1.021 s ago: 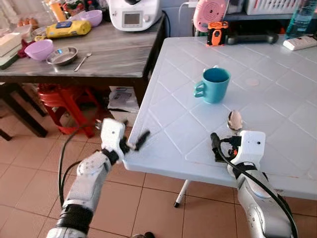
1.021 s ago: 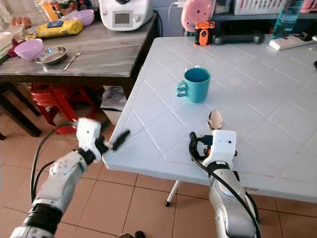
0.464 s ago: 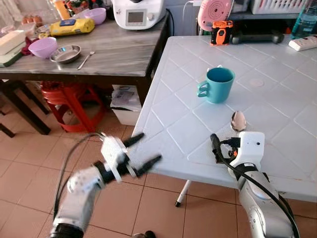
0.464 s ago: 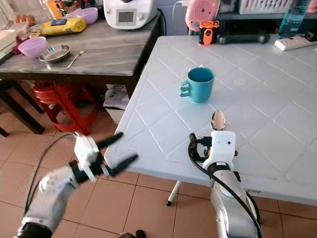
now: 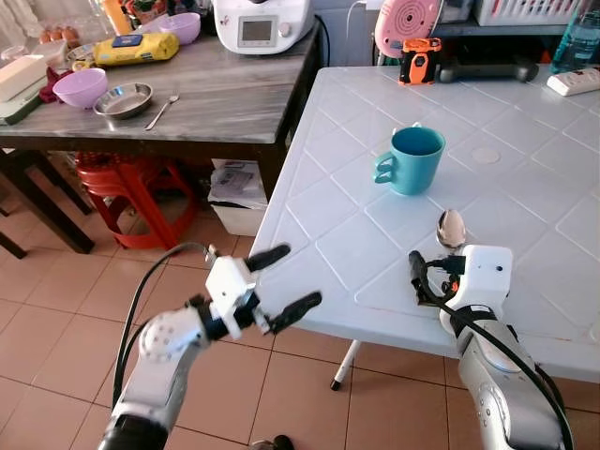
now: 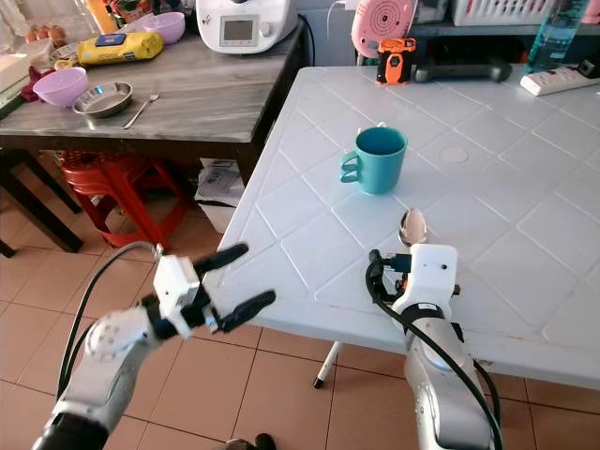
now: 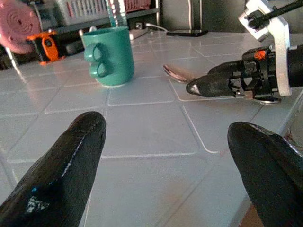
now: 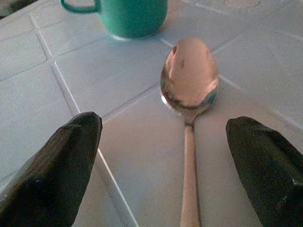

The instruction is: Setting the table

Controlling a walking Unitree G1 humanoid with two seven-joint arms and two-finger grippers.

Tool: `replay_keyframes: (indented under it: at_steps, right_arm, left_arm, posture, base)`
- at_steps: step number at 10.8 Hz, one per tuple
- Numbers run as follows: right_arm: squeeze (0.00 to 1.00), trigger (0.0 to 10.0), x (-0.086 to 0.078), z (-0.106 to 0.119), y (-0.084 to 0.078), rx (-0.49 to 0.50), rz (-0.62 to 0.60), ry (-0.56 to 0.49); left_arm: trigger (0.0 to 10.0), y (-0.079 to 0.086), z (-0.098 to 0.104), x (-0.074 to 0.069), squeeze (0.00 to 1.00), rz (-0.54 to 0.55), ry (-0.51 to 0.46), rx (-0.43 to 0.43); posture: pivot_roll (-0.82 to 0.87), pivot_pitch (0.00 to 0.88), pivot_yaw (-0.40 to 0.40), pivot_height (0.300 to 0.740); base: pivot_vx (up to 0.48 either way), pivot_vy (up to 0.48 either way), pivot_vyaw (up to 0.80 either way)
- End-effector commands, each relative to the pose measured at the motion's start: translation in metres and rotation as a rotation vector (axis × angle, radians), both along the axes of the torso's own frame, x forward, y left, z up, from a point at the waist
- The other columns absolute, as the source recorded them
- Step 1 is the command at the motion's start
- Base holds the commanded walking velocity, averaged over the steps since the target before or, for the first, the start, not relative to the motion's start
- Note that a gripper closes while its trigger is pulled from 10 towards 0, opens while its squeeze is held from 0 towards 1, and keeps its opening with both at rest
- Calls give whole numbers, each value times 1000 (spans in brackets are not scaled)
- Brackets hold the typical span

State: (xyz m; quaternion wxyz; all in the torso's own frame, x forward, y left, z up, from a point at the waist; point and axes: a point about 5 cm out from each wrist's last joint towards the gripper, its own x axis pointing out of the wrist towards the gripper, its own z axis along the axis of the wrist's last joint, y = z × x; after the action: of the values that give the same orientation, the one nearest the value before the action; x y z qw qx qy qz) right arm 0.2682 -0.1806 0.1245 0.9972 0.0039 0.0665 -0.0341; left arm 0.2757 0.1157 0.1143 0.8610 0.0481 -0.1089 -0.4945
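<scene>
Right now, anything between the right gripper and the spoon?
Nothing visible. The right gripper is open, its fingers either side of the spoon, which lies flat on the white table. The teal mug stands beyond the spoon's bowl, out of the path.

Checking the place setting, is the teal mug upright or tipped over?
Upright. The mug stands on its base on the white table, open mouth facing up, handle at its side.

mug: teal | spoon: shiny silver | table: white, diamond grid pattern | far-left bowl: purple | stool: red | floor: terracotta tiles
</scene>
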Motion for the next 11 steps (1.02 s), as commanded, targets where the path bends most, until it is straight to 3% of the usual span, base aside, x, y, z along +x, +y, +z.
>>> replay_keyframes:
  at_steps: [1, 3, 4, 11]
  right_arm:
    - [0, 10000, -3, -1, 0, 5, -10, 9]
    - [0, 10000, -3, -14, -3, 27, -15, 72]
    - [0, 0, -3, -16, -2, 28, -9, 87]
    - [0, 0, -6, -31, -6, 64, -19, 208]
  left_arm:
    - [10000, 1, -4, -1, 0, 2, 2, 23]
    - [10000, -6, -3, -3, 0, -28, 1, 14]
    - [10000, -7, -3, -4, 0, -42, 0, 14]
    - [10000, -11, -4, -9, 0, -89, -13, 23]
  posture:
    - [-140, 124, 123, 740]
    - [-142, 122, 129, 740]
    - [-142, 123, 129, 740]
    - [-137, 119, 121, 740]
  base:
    - [0, 0, 0]
    - [0, 0, 0]
    - [0, 0, 0]
    - [0, 0, 0]
